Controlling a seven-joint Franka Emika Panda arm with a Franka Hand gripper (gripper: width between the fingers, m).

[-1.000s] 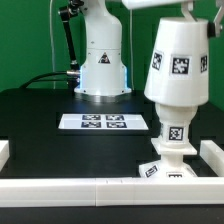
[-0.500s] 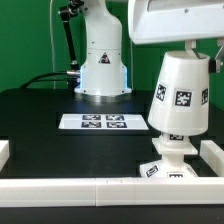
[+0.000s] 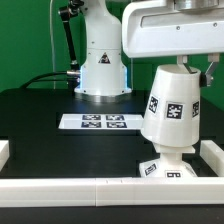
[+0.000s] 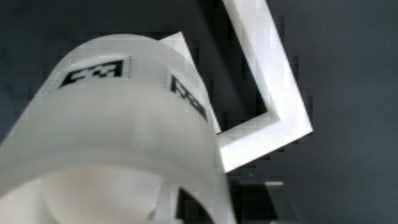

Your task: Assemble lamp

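While tilted over the base (image 3: 164, 168), shade (image 3: 170, 106) just beneath the tool (image 3: 186, 64), held in the closed gripper

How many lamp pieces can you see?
2 for sure: the big matte white cone-shaped plastic shade sits over the flared square white base, at the exterior view's right. The bulb post may be hidden under the shade.

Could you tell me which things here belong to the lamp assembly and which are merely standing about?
Belongs to the job:
- large matte white cone-shaped shade
- flared square white base
- robot's gripper

Just lying about:
- flat white marker board
- glossy white robot pedestal
- white rail edging the table
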